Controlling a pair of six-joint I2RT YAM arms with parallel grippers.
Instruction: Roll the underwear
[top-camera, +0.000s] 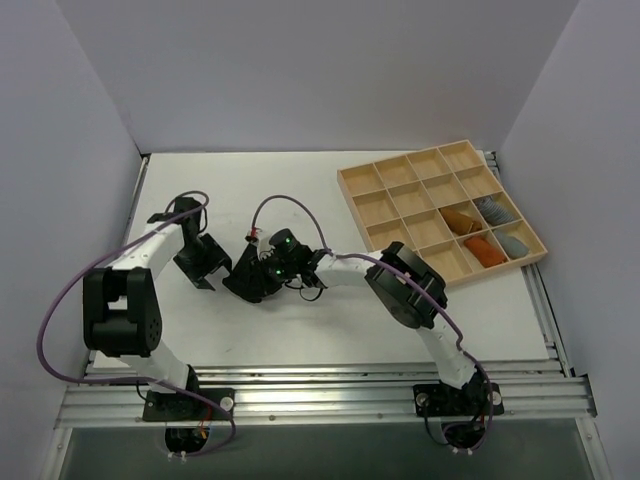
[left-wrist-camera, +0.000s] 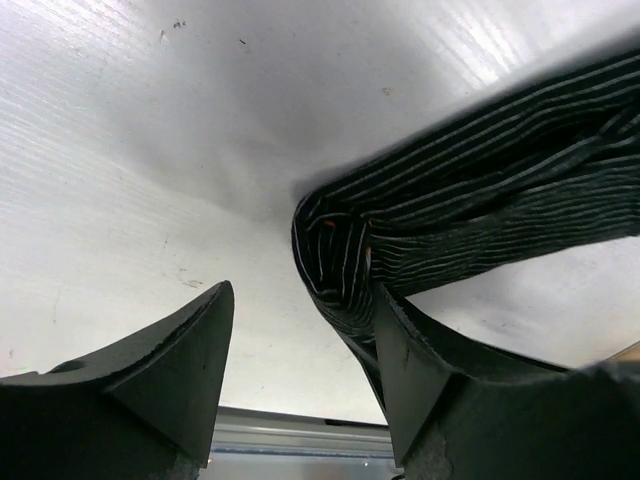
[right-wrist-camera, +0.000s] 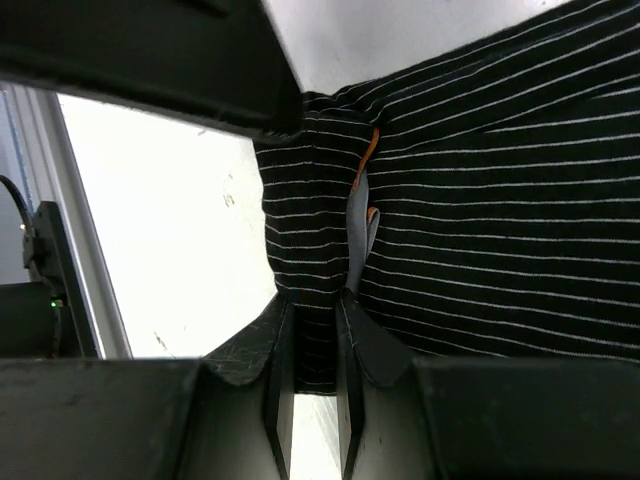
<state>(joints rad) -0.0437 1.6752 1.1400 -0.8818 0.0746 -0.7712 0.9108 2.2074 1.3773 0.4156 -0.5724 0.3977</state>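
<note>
The underwear (top-camera: 250, 280) is a small black garment with thin pale stripes, lying bunched on the white table between the two grippers. In the right wrist view a folded edge of the underwear (right-wrist-camera: 310, 250) runs between the fingers, and my right gripper (right-wrist-camera: 312, 330) is shut on it. In the left wrist view the folded end of the underwear (left-wrist-camera: 350, 250) lies against the inner side of the right finger (left-wrist-camera: 420, 370), while my left gripper (left-wrist-camera: 300, 370) stands open with bare table between its jaws. From above, the left gripper (top-camera: 203, 268) is just left of the garment and the right gripper (top-camera: 268, 272) is on it.
A wooden tray (top-camera: 370, 180) with many compartments stands at the back right; orange and grey cloth rolls (top-camera: 485, 235) fill some of its right cells. White walls close in the table at left, back and right. A metal rail (top-camera: 320, 395) runs along the near edge.
</note>
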